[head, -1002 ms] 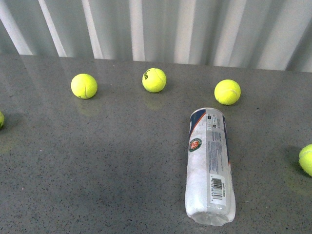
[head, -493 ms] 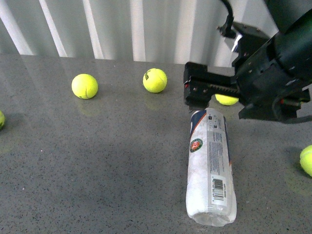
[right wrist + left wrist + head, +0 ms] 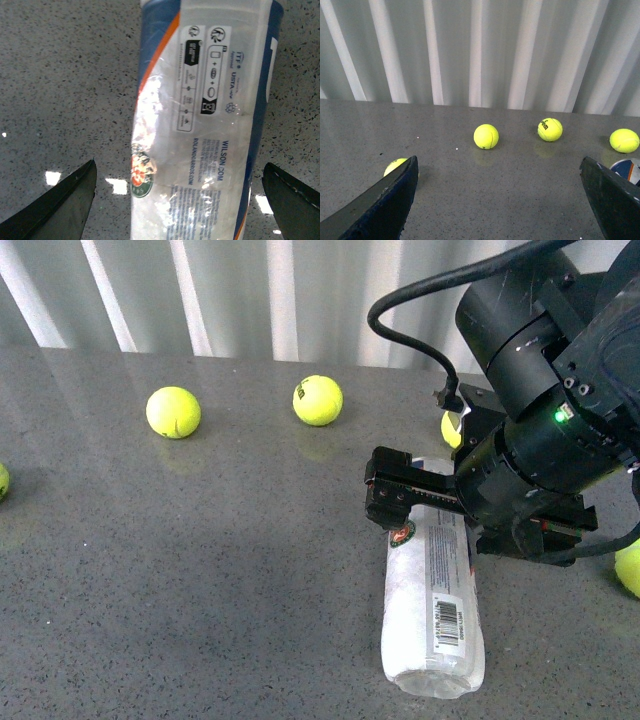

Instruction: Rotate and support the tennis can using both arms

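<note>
The tennis can [image 3: 432,620] lies on its side on the grey table, its length running from far to near, barcode facing up. My right arm [image 3: 545,430] hangs over the can's far half and hides its far end. In the right wrist view my right gripper [image 3: 178,200] is open, with one finger on each side of the can [image 3: 200,125], apart from it; the red-green emblem [image 3: 141,172] shows there. My left gripper [image 3: 498,205] is open over bare table. The can's end [image 3: 626,169] shows at the edge of the left wrist view. The left arm is not in the front view.
Yellow-green tennis balls lie on the table: two at the back [image 3: 173,412] [image 3: 318,400], one partly behind the right arm [image 3: 449,430], one at the right edge [image 3: 630,565], one at the left edge [image 3: 2,482]. A corrugated white wall [image 3: 300,290] stands behind the table.
My right arm has come into view from the upper right and dropped over the can's far half. The can has stayed in place.
</note>
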`<state>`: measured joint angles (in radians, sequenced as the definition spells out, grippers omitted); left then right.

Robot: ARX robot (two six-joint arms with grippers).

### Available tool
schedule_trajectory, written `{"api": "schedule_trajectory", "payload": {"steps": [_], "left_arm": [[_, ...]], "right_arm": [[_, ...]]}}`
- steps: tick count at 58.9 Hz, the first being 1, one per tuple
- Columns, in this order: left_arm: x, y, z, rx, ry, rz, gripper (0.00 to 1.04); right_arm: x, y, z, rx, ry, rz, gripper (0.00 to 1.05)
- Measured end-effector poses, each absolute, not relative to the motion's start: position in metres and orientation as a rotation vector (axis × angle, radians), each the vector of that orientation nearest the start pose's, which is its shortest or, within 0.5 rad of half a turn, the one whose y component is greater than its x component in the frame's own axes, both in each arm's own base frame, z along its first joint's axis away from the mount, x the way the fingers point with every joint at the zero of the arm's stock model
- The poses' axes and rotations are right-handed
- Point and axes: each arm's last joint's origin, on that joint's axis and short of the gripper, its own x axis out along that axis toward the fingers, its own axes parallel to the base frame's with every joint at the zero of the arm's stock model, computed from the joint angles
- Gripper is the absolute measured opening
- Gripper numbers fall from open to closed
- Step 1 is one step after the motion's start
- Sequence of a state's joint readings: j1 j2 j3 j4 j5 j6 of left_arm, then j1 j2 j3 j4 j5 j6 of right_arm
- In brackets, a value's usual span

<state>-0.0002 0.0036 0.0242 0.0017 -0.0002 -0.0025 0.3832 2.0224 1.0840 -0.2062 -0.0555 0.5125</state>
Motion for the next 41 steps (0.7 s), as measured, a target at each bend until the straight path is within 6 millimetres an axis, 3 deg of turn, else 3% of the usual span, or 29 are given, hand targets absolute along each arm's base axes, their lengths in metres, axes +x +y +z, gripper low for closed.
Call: {"api": "schedule_trajectory", "payload": {"steps": [14, 41], "left_arm": [[0.096, 0.000, 0.172, -0.002, -0.022, 0.000, 0.98], [0.096, 0.000, 0.172, -0.002, -0.022, 0.000, 0.98]], "right_arm": [[0.343, 0.139, 0.069, 0.266, 1.231, 0.075, 0.97], [0.344, 0.139, 0.072, 0.231, 1.202, 0.075, 0.46]]}}
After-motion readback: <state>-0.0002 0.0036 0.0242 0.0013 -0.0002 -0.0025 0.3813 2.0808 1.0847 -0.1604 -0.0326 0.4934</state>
